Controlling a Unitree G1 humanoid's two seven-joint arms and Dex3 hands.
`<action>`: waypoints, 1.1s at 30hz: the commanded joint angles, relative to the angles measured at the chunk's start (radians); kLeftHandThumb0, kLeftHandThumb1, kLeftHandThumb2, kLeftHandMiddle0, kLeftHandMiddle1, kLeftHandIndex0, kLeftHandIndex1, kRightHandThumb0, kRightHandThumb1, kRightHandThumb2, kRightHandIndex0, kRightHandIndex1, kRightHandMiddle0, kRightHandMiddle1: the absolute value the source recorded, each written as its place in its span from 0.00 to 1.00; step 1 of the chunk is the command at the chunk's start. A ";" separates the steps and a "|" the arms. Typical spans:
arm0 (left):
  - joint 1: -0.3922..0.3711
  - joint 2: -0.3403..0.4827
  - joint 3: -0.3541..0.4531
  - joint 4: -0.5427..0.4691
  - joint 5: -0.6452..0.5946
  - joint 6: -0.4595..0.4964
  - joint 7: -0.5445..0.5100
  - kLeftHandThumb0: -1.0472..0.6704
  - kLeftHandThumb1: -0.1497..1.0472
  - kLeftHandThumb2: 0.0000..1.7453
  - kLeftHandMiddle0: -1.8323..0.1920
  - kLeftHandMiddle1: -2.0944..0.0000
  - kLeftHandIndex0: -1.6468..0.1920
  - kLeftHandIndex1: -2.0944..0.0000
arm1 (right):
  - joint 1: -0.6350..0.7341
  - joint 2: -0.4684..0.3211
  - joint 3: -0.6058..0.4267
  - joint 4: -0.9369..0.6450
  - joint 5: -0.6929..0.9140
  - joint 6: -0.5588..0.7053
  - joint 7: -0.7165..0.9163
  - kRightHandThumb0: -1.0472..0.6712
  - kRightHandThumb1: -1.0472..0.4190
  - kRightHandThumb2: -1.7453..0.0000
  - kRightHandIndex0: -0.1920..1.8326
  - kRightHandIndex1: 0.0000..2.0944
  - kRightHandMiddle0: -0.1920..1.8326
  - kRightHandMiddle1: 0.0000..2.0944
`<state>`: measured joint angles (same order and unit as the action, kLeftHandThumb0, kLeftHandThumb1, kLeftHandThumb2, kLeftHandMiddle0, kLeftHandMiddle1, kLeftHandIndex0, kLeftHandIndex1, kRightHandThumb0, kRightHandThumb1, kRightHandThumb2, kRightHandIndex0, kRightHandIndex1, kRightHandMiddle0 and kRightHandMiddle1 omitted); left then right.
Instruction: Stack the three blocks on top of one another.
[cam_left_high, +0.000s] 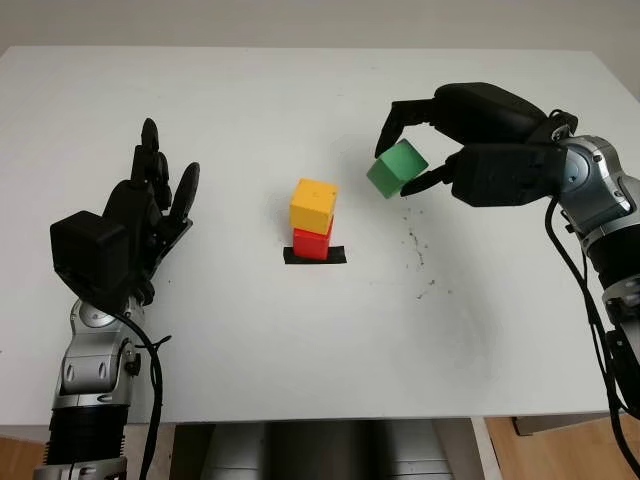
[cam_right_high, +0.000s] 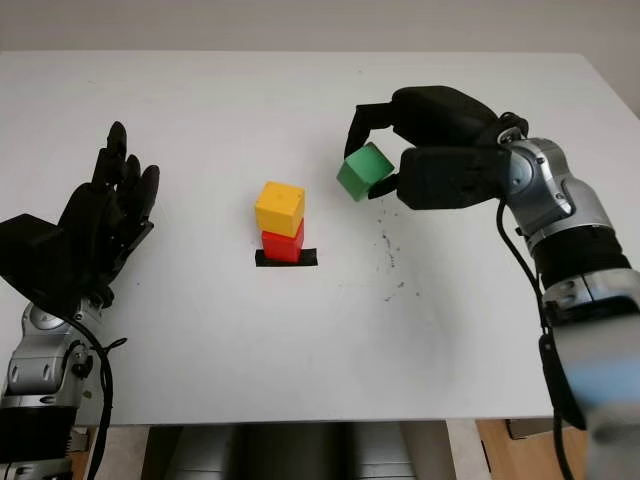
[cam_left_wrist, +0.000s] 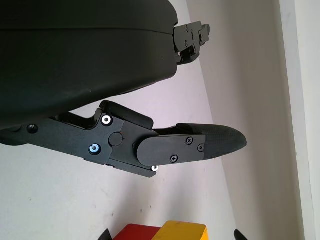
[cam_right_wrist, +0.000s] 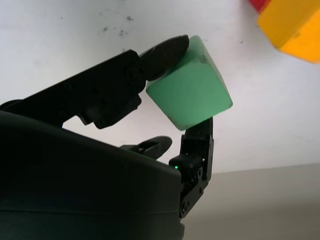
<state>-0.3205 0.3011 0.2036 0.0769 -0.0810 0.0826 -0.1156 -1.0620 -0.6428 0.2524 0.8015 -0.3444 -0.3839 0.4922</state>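
A yellow block (cam_left_high: 314, 204) is seen stacked on a red block (cam_left_high: 312, 242) near the middle of the white table (cam_left_high: 250, 340), with the red block sitting on a strip of black tape (cam_left_high: 315, 256); the yellow block is turned slightly relative to the red one beneath it. The green block (cam_left_high: 397, 168) is held off the table surface by the right hand (cam_left_high: 470, 150), to the right of the two-block stack and apart from it, tilted so that one corner points downward. In the right wrist view the block is shown pinched between black fingertips (cam_right_wrist: 167, 50) on opposite faces, with the yellow block and a sliver of the red one visible beyond it. Small dark specks (cam_left_high: 415, 250) are scattered on the table below and to the right of the held block. The left hand (cam_left_high: 140, 215) is positioned over the left part of the table, well apart from the stack, open and holding nothing.
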 joint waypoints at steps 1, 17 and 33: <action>-0.005 -0.010 -0.009 -0.013 0.005 0.000 0.009 0.19 1.00 0.26 1.00 1.00 1.00 1.00 | -0.043 0.012 -0.037 -0.044 0.044 0.056 0.047 0.37 0.10 0.97 0.34 0.01 0.30 0.71; -0.009 -0.019 -0.002 0.012 0.008 -0.005 0.024 0.20 1.00 0.25 1.00 0.99 1.00 0.99 | -0.140 0.076 -0.043 -0.297 0.148 0.585 0.334 0.36 0.07 0.97 0.32 0.00 0.22 0.84; -0.022 -0.045 -0.012 0.037 0.006 -0.028 0.044 0.21 1.00 0.27 1.00 0.99 1.00 0.98 | -0.239 0.169 0.064 -0.355 0.058 0.831 0.382 0.34 0.03 0.97 0.30 0.00 0.26 0.85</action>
<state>-0.3274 0.2627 0.1975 0.1122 -0.0778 0.0674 -0.0739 -1.2756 -0.4801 0.3123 0.4696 -0.2808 0.4349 0.8794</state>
